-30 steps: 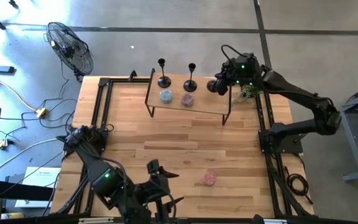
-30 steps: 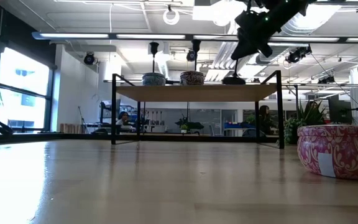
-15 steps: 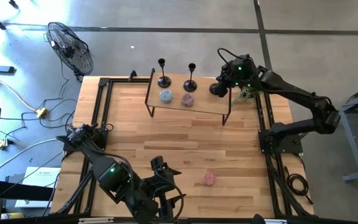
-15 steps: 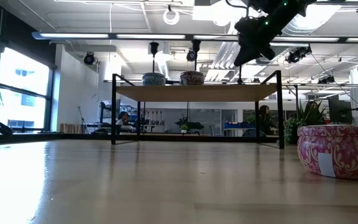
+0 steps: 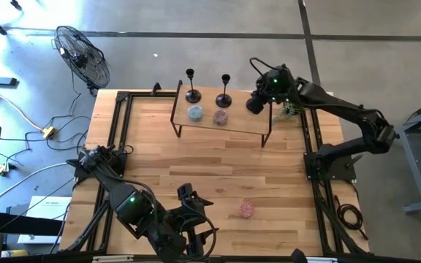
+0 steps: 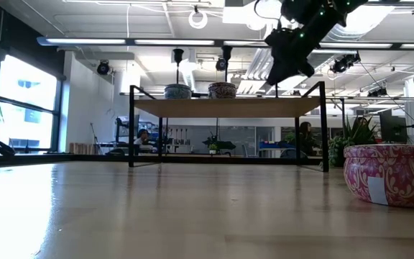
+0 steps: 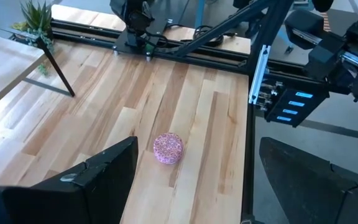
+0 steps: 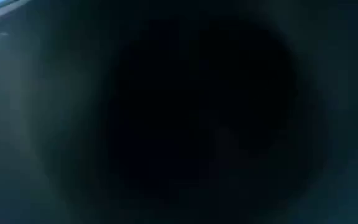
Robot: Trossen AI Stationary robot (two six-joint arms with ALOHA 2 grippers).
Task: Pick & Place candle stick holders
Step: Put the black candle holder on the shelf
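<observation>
Right hand [image 5: 257, 102] at shelf [image 5: 232, 123] right edge.

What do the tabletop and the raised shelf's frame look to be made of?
Tabletop: wood, probably butcher-block style, given the pale glued strips with visible grain; the sheen suggests a sealed finish. Shelf frame: likely metal, thin black matte bars.

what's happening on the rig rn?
Two candle stick holders stand upright on the raised shelf at the table's far side, behind two small tins. The right pincer is over the shelf's right end, above the third holder's base; whether it grips it can't be told. The left pincer waits open near the front edge, by a pink tin.
</observation>
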